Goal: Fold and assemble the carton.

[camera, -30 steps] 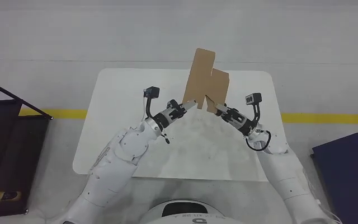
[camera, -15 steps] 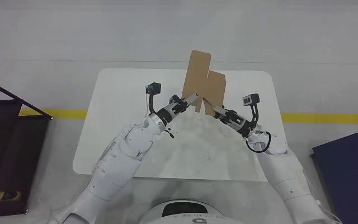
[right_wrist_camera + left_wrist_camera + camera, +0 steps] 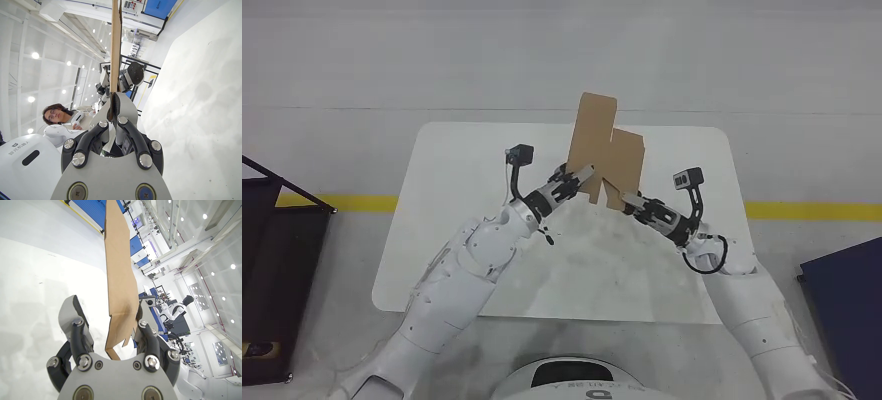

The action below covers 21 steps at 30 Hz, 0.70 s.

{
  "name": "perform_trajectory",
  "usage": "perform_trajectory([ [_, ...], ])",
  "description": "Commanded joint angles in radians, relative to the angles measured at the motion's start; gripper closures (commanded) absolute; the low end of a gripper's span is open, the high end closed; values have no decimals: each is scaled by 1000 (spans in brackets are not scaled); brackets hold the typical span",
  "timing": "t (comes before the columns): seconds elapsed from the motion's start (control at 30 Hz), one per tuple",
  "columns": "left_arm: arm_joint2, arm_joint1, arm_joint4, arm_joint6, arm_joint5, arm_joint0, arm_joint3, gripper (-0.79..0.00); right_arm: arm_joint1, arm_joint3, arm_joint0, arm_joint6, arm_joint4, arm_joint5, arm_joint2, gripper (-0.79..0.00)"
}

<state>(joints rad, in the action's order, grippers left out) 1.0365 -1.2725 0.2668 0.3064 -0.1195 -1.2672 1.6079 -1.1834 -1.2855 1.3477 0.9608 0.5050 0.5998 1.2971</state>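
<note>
Top view has the carton [image 3: 604,140] held roughly flat in the air over the far middle of the table [image 3: 462,200], its near corners between the two grippers. The right gripper [image 3: 626,203] is clamped on the near right corner. Its wrist view shows both pads [image 3: 117,105] pinched flat on the board's edge, which I judge is what keeps the sheet roughly level. The left gripper [image 3: 579,181] sits at the near left corner with its jaws spread. A bent flap [image 3: 118,329] lies between them, one pad touching it and the other well apart (so it steadies rather than grips). That layout suits a fold, I'd guess: one side anchors, while the other is free to close on the flap and pull the walls apart. As a container the carton is not one yet. It is a flattened blank with its panels pressed together, no bottom formed, and nothing in it.
</note>
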Motion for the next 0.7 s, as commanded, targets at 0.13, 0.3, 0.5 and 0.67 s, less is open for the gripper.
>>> perform_trajectory([
  [0.13, 8, 0, -9, 16, -19, 3, 0, 0, 1, 14, -4, 10, 10, -3, -3, 0],
  [0.3, 18, 1, -30, 44, -27, -2, -2, 0, 3, 26, -11, 15, 13, -4, -2, 0],
  [0.5, 33, 4, -38, 68, -33, -6, -4, 0, 6, 28, -15, 16, 20, -8, 5, -785],
  [0.67, 63, 3, -91, 45, -6, -7, 3, 0, 7, 28, -16, 13, 21, -12, 7, -785],
])
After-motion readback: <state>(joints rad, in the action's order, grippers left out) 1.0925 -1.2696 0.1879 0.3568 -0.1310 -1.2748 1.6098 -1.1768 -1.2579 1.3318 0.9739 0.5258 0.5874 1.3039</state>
